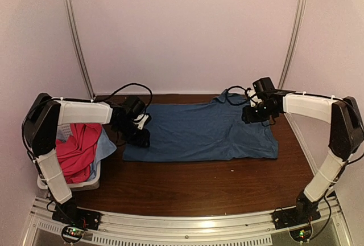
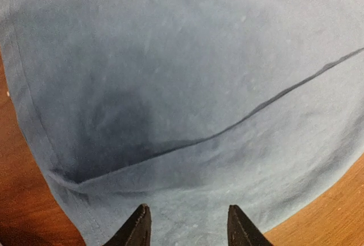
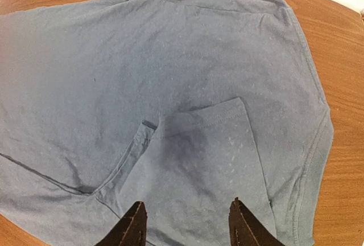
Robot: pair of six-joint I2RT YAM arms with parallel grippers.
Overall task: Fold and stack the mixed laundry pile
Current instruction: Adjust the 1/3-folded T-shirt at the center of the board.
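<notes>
Blue T-shirt (image 1: 205, 132) lies spread flat on the wooden table (image 1: 199, 189).

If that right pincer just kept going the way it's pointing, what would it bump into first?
Probably the dark blue T-shirt, at its folded-in sleeve just beyond the right pincer; the gap is hard to judge.

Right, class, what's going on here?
Two robot arms are folding laundry. A dark blue T-shirt lies flat on the table, one sleeve folded in. The left fingers and right fingers hover open over its two ends, holding nothing. A pink shirt and a pale blue cloth wait in the white basket on the left.
</notes>
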